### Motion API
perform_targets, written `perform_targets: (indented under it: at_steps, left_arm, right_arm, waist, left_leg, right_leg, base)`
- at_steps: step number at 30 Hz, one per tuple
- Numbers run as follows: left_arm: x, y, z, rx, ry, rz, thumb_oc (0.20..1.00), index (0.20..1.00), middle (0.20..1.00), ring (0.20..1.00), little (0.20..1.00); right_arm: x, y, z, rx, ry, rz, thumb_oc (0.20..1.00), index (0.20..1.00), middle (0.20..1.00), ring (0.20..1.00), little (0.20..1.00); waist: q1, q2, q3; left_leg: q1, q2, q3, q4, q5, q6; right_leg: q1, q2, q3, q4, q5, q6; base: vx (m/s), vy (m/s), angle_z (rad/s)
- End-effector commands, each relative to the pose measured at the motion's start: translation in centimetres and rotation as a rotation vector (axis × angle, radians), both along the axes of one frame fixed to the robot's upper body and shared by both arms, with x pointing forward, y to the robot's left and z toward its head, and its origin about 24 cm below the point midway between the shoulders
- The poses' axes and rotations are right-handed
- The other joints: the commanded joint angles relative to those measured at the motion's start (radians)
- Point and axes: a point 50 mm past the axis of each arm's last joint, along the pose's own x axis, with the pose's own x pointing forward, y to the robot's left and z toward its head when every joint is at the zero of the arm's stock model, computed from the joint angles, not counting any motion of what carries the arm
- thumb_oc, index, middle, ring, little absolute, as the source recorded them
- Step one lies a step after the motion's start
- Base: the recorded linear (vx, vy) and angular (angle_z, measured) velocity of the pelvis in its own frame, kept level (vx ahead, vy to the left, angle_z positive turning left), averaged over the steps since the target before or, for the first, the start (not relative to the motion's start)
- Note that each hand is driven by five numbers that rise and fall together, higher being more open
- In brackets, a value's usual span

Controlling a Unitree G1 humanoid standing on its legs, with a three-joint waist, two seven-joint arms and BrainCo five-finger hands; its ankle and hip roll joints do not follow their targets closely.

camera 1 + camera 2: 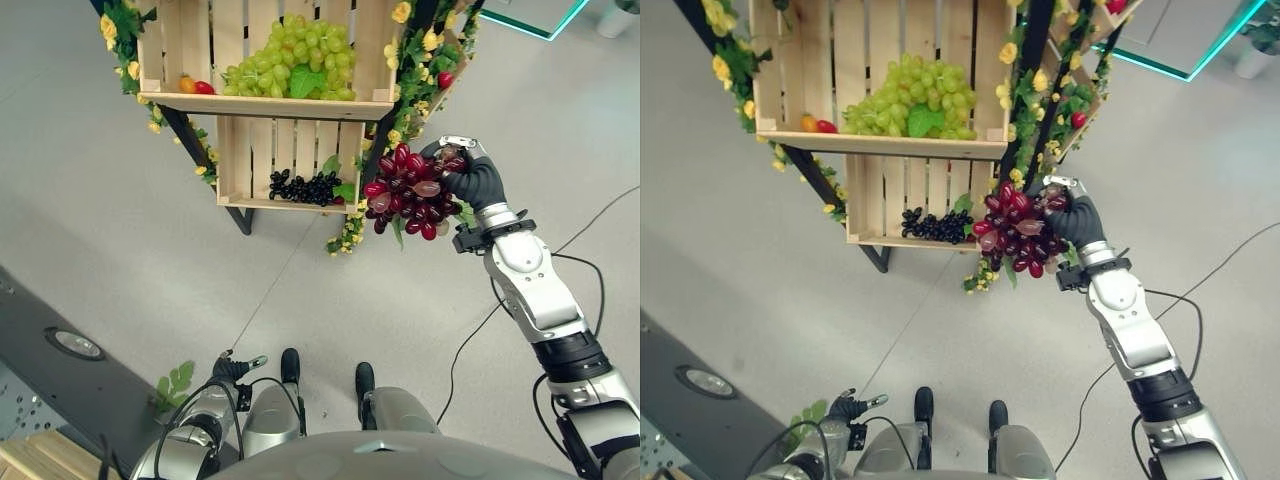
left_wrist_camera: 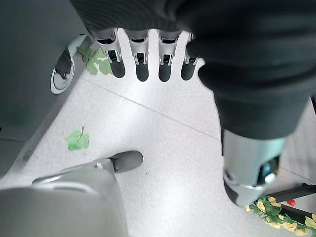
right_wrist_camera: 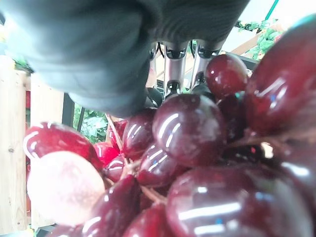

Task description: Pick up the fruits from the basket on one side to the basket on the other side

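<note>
Wooden crate shelves (image 1: 265, 103): green grapes (image 1: 297, 60) above, black grapes (image 1: 303, 187) below.

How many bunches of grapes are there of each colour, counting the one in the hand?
Green grapes, in the upper crate: 1
Black grapes, in the lower crate: 1
Red grapes, held by the right hand: 1
Total: 3

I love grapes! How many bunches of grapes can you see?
3: green grapes in the upper crate, black grapes in the lower crate, red grapes in the right hand. More could hide behind.
</note>
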Motion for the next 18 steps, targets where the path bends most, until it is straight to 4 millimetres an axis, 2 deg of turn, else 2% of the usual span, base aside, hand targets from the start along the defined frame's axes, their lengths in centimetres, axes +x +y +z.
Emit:
perform_targets:
  at_steps: [1, 2, 3, 6, 11, 18]
  left_arm:
    - [0.3, 0.5, 0.2, 0.040, 0.025, -0.056, 1.000, 1.000, 1.000, 1.000, 1.000]
    - [-0.2, 0.5, -0.1, 0.037, 0.043, -0.056, 1.000, 1.000, 1.000, 1.000, 1.000]
    - [-0.5, 0.5, -0.2, 0.033, 0.052, -0.054, 1.000, 1.000, 1.000, 1.000, 1.000]
    - [-1.5, -0.3, -0.7, 0.011, 0.085, -0.071, 1.000, 1.000, 1.000, 1.000, 1.000]
    - [-2.3, -1.1, -1.2, -0.012, 0.113, -0.069, 1.000, 1.000, 1.000, 1.000, 1.000]
    - [-2.9, -1.2, -1.4, -0.027, 0.128, -0.051, 1.000, 1.000, 1.000, 1.000, 1.000]
  right_arm:
    - [-0.4, 0.3, 5.3, 0.044, -0.252, 0.018, 0.200, 0.200, 0.200, 0.200, 0.200]
    - [-0.4, 0.5, 5.3, 0.032, -0.250, 0.021, 0.200, 0.200, 0.200, 0.200, 0.200]
    - [-0.5, 0.6, 5.5, 0.023, -0.258, 0.024, 0.200, 0.200, 0.200, 0.200, 0.200]
    - [-0.4, 0.2, 5.9, 0.014, -0.263, 0.019, 0.200, 0.200, 0.200, 0.200, 0.200]
    - [0.0, 0.2, 7.7, 0.006, -0.305, 0.031, 0.200, 0.200, 0.200, 0.200, 0.200]
    - [-1.1, 0.0, 9.8, 0.014, -0.386, 0.074, 0.200, 0.200, 0.200, 0.200, 0.200]
  waist:
    - [-0.047, -0.022, 0.009]
    - [-0.037, -0.028, -0.001]
    - [-0.035, -0.038, -0.005]
    - [-0.036, -0.036, -0.039]
    - [-0.027, -0.032, -0.061]
    - [-0.024, -0.036, -0.085]
  left_leg:
    - [0.012, -0.028, -0.080, 0.033, -0.086, -0.018]
    - [0.023, -0.032, -0.080, 0.028, -0.093, -0.019]
    - [0.028, -0.033, -0.072, 0.029, -0.095, -0.016]
    - [0.044, -0.032, -0.067, 0.011, -0.096, -0.017]
    - [0.045, -0.016, -0.071, -0.003, -0.088, -0.032]
    - [0.058, 0.006, -0.073, -0.017, -0.086, -0.048]
  right_leg:
    - [-0.071, -0.063, 0.065, -0.127, 0.117, 0.071]
    - [-0.051, -0.082, 0.047, -0.145, 0.138, 0.080]
    - [-0.043, -0.082, 0.038, -0.125, 0.149, 0.076]
    - [-0.021, -0.083, 0.030, -0.156, 0.163, 0.077]
    - [0.001, -0.064, 0.033, -0.162, 0.141, 0.062]
    - [0.029, -0.052, 0.029, -0.162, 0.116, 0.054]
  base:
    - [0.16, -0.008, -0.43]
    - [0.18, -0.029, -0.19]
    - [0.11, -0.044, 0.16]
    - [0.11, -0.037, 0.15]
    - [0.05, -0.042, 0.01]
    - [0.04, -0.032, 0.03]
